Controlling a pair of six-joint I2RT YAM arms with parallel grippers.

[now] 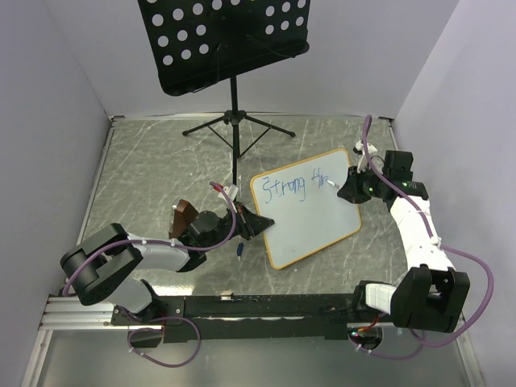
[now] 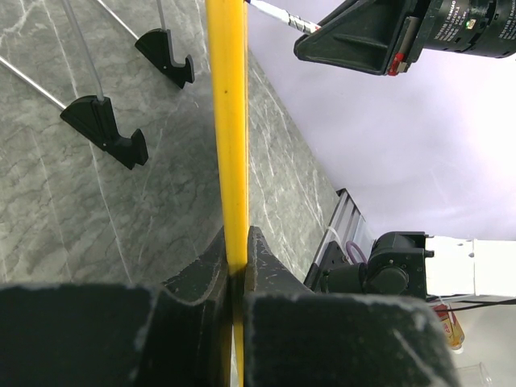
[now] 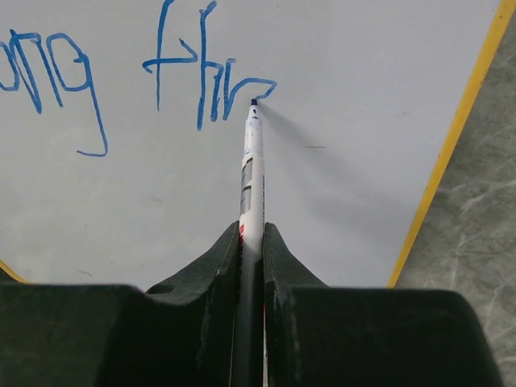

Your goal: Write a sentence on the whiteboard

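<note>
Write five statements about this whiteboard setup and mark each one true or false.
1. The right gripper is shut on a marker whose tip touches the whiteboard. True.
2. The sentence is complete. False: it reads only "Strong thr".
3. The left gripper clamps the whiteboard's yellow frame edge. True.
4. The music stand lies flat on the table. False: it stands upright behind the whiteboard.
5. The sentence is written in red. False: it is blue.
</note>
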